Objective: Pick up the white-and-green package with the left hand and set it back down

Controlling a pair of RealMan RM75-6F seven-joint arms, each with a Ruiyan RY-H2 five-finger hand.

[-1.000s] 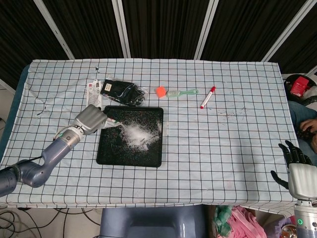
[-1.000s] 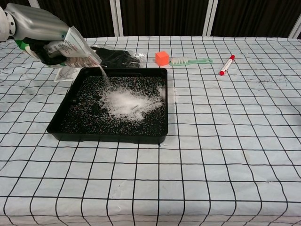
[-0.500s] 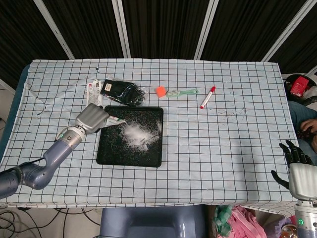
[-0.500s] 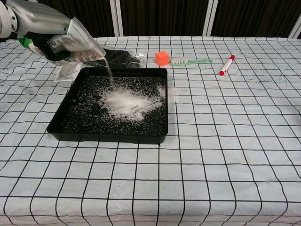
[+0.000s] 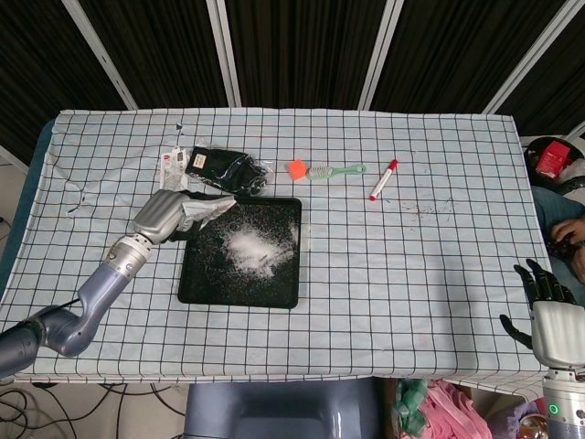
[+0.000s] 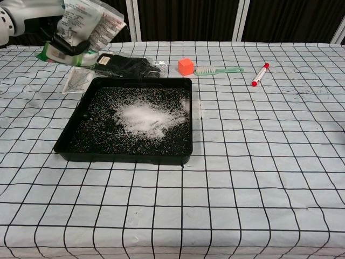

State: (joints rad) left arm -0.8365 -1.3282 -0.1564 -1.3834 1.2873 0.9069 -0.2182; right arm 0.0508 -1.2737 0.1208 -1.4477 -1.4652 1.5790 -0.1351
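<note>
My left hand point(image 5: 163, 214) grips the white-and-green package point(image 5: 208, 208) in the air above the left rim of the black tray point(image 5: 199, 291). In the chest view the package point(image 6: 85, 22) is held high at the top left, mouth tilted up, with the left hand's fingers in front of it. A heap of white grains point(image 6: 143, 115) lies in the tray point(image 6: 70, 137). My right hand point(image 5: 552, 315) hangs off the table's right front corner, fingers spread, holding nothing.
Behind the tray lie a black packet point(image 5: 227, 170), a small white sachet point(image 5: 172, 165), an orange cube point(image 5: 296, 169), a green brush point(image 5: 336, 171) and a red-and-white marker point(image 5: 382, 179). A red object point(image 5: 551, 157) and a person's hand point(image 5: 569, 233) are at the right edge.
The left hand has lifted and tipped the package back upright; the stream of white grains into the tray has stopped. The right hand has not moved.
</note>
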